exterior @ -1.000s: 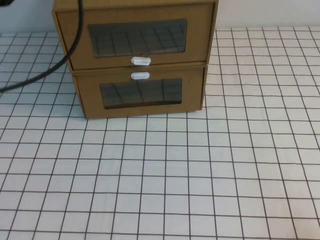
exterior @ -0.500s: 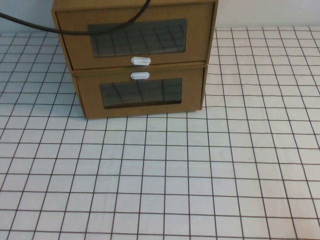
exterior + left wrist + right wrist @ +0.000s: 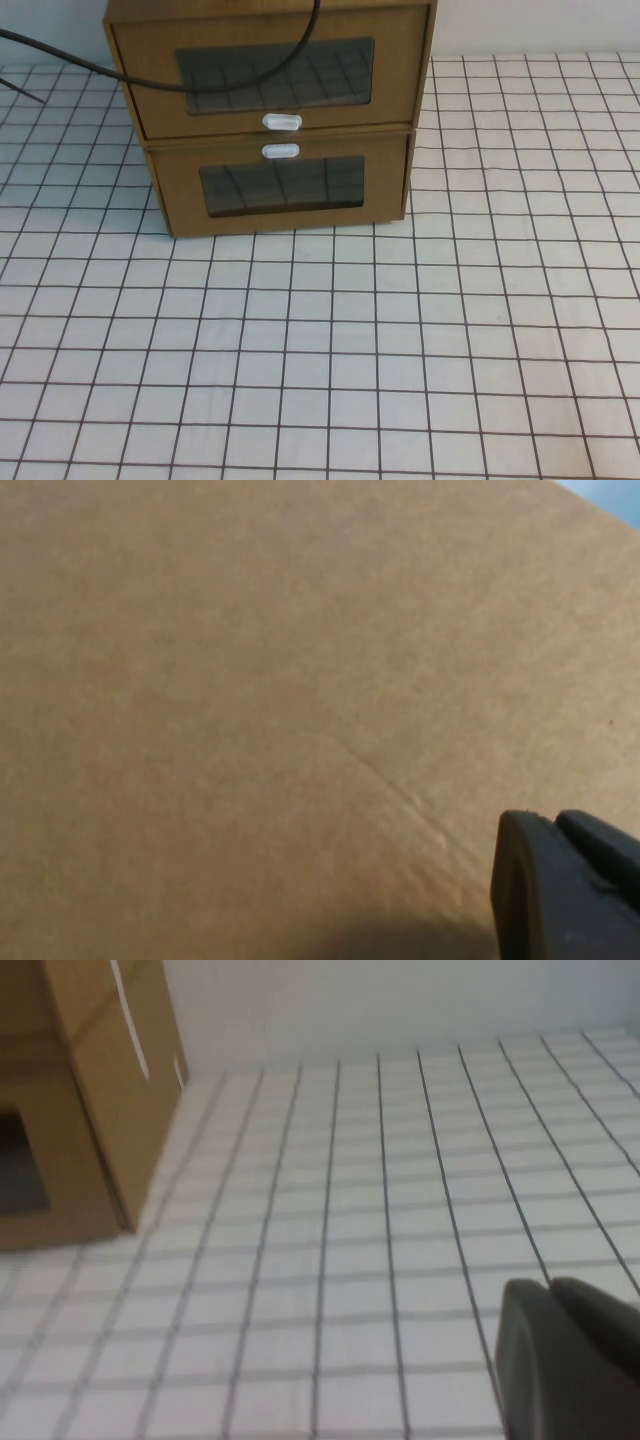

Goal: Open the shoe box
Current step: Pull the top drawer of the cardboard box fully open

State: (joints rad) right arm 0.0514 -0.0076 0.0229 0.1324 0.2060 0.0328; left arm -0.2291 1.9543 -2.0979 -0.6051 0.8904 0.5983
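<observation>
**Operator:** Where is my left gripper?

**Spotter:** Your left gripper [image 3: 562, 880] sits close against a bare cardboard face of the shoe box [image 3: 270, 120]. Both its fingertips show, pressed together.

**Operator:** And the box?

**Spotter:** It stands at the far side of the table [image 3: 420, 350], left of centre. Both drawer fronts are closed, upper handle [image 3: 282, 122] above lower handle [image 3: 280, 151]. A black cable [image 3: 190, 88] droops across the upper window.

**Operator:** And the right?

**Spotter:** Your right gripper [image 3: 560, 1350] hangs over the grid cloth to the right of the box, apart from it, pressed together and empty.

One shoe box [image 3: 270, 75] [image 3: 280, 190], one cable [image 3: 190, 88]
</observation>
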